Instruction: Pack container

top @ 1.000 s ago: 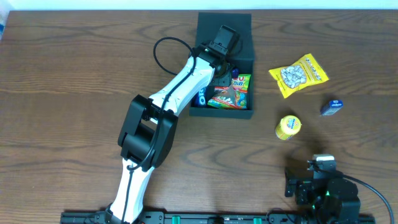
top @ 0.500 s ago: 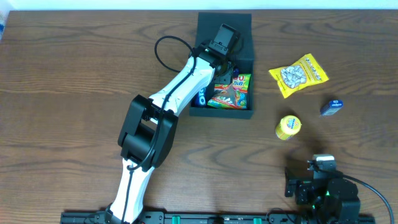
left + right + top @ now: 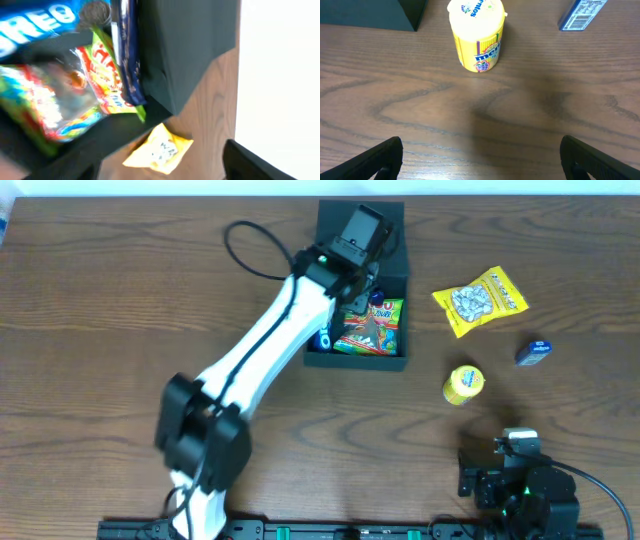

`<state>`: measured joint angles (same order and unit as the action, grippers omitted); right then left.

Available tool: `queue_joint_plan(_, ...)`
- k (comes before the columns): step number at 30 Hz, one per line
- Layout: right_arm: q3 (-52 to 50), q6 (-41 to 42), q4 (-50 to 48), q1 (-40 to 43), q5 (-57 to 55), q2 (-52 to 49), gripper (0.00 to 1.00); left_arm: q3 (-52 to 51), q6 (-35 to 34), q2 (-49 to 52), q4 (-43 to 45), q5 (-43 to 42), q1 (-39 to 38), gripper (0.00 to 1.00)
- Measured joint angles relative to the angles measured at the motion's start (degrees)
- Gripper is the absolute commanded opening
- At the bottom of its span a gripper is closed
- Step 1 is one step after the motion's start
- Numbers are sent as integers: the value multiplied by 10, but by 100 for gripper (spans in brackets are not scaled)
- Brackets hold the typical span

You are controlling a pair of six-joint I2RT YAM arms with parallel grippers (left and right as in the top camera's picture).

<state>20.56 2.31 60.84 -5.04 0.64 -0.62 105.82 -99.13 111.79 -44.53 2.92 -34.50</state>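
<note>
The left tool (image 3: 356,250) hangs over the back of the container (image 3: 360,361), jaws apart and empty. The container sits far-centre on the tabletop (image 3: 100,330), well apart from the wide-open, empty right tool (image 3: 480,159).

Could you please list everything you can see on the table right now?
table: one, brown wood, under everything
box: one, dark green, far middle, open
snack packets: several, colourful, inside the box
cookie packet: one, blue, inside the box
bag: one, yellow, right of the box
carton: one, blue, far right
tub: one, yellow, right of the box, nearer
left arm: one, white and black, over the box
right tool: one, black, open, facing the tub
</note>
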Motion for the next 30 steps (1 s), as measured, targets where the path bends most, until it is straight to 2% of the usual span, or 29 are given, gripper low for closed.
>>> queue_joint_plan(5,0,0,0,0,0,0,99,1,89,-76,-134,83,-15,90)
queue_joint_plan(12,0,0,0,0,0,0,99,1,221,-185,-356,245,-35,95)
queue_joint_plan(14,0,0,0,0,0,0,99,0,259,-222,-397,282,-35,98)
queue_joint_plan(15,0,0,0,0,0,0,99,-1,279,-240,-408,295,-35,96)
queue_joint_plan(19,0,0,0,0,0,0,99,-39,384,-321,-415,318,-35,96)
queue_joint_plan(21,0,0,0,0,0,0,99,-85,447,-365,-391,309,-35,96)
queue_joint_plan(27,0,0,0,0,0,0,99,-269,640,-505,-274,198,-36,96)
queue_joint_plan(30,0,0,0,0,0,0,99,-345,681,-572,-226,167,-35,96)
